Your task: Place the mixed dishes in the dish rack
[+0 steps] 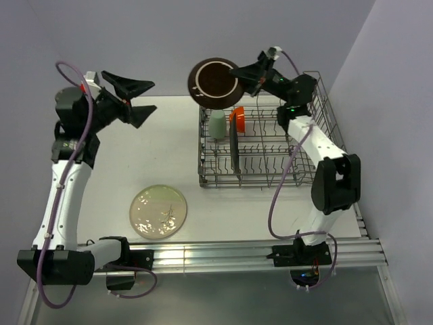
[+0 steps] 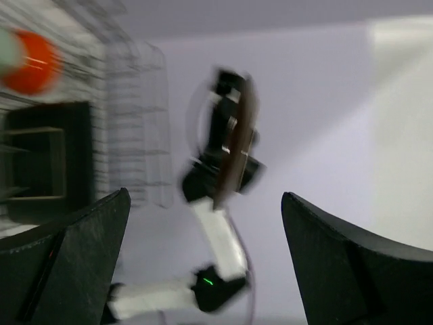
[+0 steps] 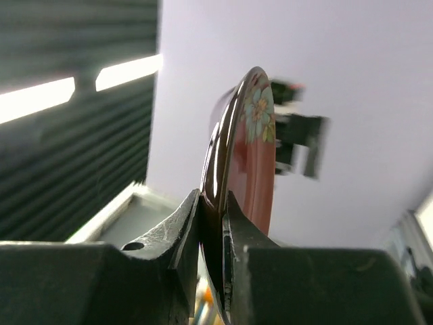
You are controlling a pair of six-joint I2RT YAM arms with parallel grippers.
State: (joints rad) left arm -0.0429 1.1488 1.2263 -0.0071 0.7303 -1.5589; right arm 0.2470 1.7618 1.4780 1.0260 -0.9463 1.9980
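Grey wire dish rack (image 1: 326, 116) holds pale green cup (image 1: 216, 125), orange bowl (image 1: 237, 116), black square plate (image 1: 234, 145). Our right gripper (image 3: 211, 203) clamps the red flowered round plate (image 1: 215, 81) above it; left gripper (image 1: 143, 101) gapes empty; cream round plate (image 1: 158, 211) lies on the table (image 1: 169, 149).

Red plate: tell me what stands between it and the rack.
Nothing visible. The right gripper holds the red plate in the air by the far edge of the rack; cup, bowl and black plate stand inside.

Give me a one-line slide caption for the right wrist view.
Right gripper pinches the rim of the small red flowered plate, seen edge-on.
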